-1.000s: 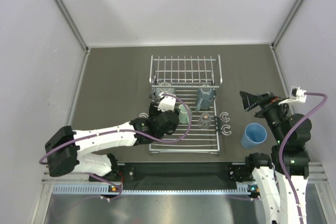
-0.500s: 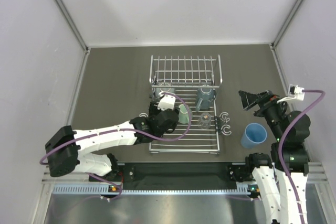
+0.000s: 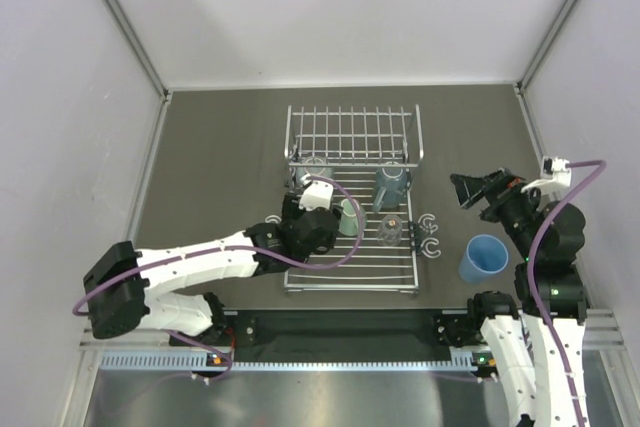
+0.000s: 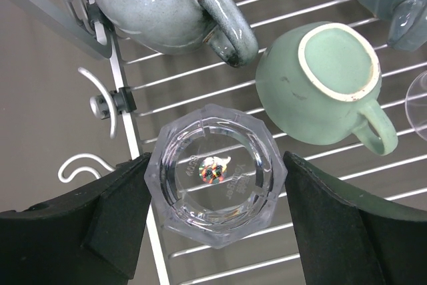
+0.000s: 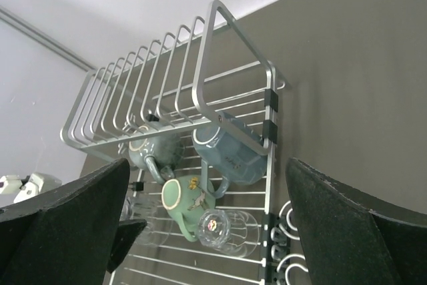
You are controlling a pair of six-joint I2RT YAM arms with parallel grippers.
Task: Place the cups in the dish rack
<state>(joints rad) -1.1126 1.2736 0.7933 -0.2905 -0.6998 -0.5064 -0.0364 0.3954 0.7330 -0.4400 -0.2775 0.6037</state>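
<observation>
**White Shells, Black Joints, Purple Cables**

The left arm (image 3: 200, 262) and right arm (image 3: 548, 247) have smooth white link covers between black joint housings. A purple cable (image 3: 362, 227) loops from each wrist, beside a small white camera block (image 3: 318, 194). The left gripper (image 4: 217, 221) has broad, matte-black wedge fingers (image 4: 333, 231).

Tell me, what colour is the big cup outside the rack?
The big cup is light blue; see the top external view.

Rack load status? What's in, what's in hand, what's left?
Done: left grey-blue mug, right grey-blue mug, mint-green mug and one clear tumbler sit on the dish rack. Left gripper is releasing a second clear tumbler at the rack's left edge. Left: light-blue tumbler on the table beside the rack; right gripper open, empty.
</observation>
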